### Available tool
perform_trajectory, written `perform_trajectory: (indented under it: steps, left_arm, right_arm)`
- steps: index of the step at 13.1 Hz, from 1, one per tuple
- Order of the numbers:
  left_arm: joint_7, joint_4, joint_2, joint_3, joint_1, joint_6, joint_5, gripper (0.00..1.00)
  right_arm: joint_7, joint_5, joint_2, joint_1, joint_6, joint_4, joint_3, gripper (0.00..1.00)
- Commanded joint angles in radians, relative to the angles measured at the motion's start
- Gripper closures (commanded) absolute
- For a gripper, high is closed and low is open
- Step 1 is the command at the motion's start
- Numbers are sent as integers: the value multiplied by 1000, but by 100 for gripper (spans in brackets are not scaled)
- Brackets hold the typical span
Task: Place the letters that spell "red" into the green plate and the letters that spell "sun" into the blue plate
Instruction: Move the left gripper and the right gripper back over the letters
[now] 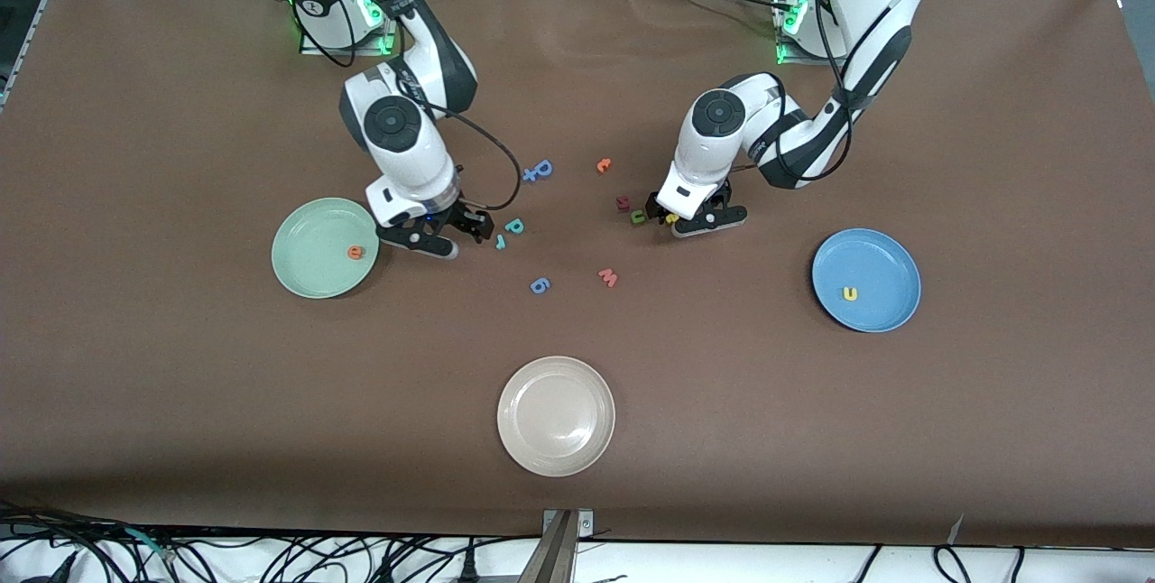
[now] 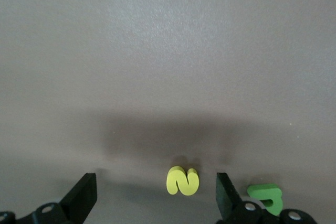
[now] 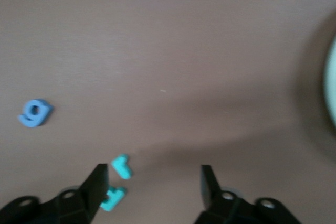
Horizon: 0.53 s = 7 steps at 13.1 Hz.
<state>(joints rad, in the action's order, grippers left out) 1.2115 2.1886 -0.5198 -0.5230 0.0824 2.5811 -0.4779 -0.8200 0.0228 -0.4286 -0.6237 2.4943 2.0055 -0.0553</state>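
Right, your left hand (image 2: pixel 156 195) sits low over the brown counter (image 1: pixel 812 439), fingers spread wide with the small yellow foam "s" letter (image 2: pixel 182 180) between them, untouched. The small green foam arch letter (image 2: pixel 266 198) lies just beside one finger, outside the gap. In the front view that green arch (image 1: pixel 638 217) is next to the dark red foam letter (image 1: pixel 623 202).

Your right hand (image 3: pixel 154 187) is over the counter between the round pale mint-green plate (image 1: pixel 307 272) and the small teal foam letters, fingers spread, holding nothing. The tiny teal "r" letter (image 3: pixel 122 166) lies just by one finger; the teal "d"/"p" letter (image 1: pixel 514 226) is beside it.

The orange round foam "e" (image 1: pixel 357 252) is in the green plate. The yellow foam arch letter (image 1: pixel 850 293) is in the round medium-blue plate (image 1: pixel 889 258).

Also on the counter: periwinkle-blue foam letters (image 1: pixel 538 171), another periwinkle one (image 1: pixel 540 285), an orange "c"-like letter (image 1: pixel 604 165), a salmon "w" (image 1: pixel 608 277), and a cream-white plate (image 1: pixel 519 439) nearest the front camera.
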Motion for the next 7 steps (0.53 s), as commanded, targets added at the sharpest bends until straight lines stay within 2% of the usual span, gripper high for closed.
perform_trajectory:
  steps: [1, 2, 3, 4, 5, 6, 7]
  left_arm:
    - [33, -21, -23, 0, 10, 4, -39, 5]
    - [36, -21, -23, 0, 10, 4, -39, 24]
    - [43, -21, -23, 0, 14, 4, -39, 48]
    - [48, -21, -25, 0, 14, 4, -39, 67]
    - [49, -21, -23, 0, 14, 4, -39, 78]
    - [49, -23, -23, 0, 16, 4, -39, 82]
    - [49, -23, -23, 0, 14, 4, -39, 91]
  right_arm:
    - [-11, -3, -105, -30, 79, -56, -1, 24]
    - [-11, -3, -137, -39, 127, -56, -1, 26]
    - [-13, 0, -154, -59, 168, -56, -3, 27]
    - [-10, 2, -160, -66, 185, -56, -3, 33]
    - [-8, -4, -160, -67, 186, -56, -5, 39]
    - [-10, -6, -160, -67, 184, -54, -3, 40]
    - [-10, -6, -164, -70, 183, -53, -3, 40]
